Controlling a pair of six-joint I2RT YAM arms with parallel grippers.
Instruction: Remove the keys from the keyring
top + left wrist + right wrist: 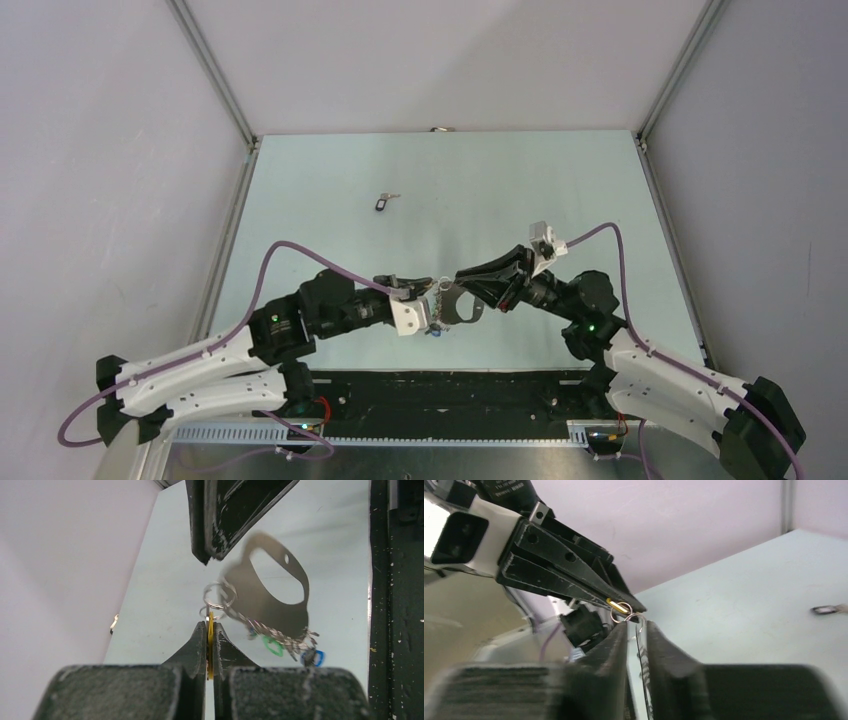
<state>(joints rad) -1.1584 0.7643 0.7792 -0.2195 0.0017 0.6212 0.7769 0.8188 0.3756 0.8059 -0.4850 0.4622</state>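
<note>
The keyring (458,307), a large grey oval loop, hangs in the air between my two grippers. My left gripper (210,626) is shut on a yellow key (210,637) that joins small wire rings (220,594) on the keyring (265,611). A green key tag (272,645) and a blue one (316,657) dangle from a chain below the loop. My right gripper (638,626) is slightly open around the loop's edge (639,641), seen edge-on between its fingers. In the top view the left gripper (432,299) and right gripper (463,284) nearly meet.
A loose black-headed key (383,203) lies on the table (520,180) toward the back left; it also shows in the right wrist view (826,609). A small metal piece (440,129) sits at the table's far edge. White walls and frame rails enclose the table.
</note>
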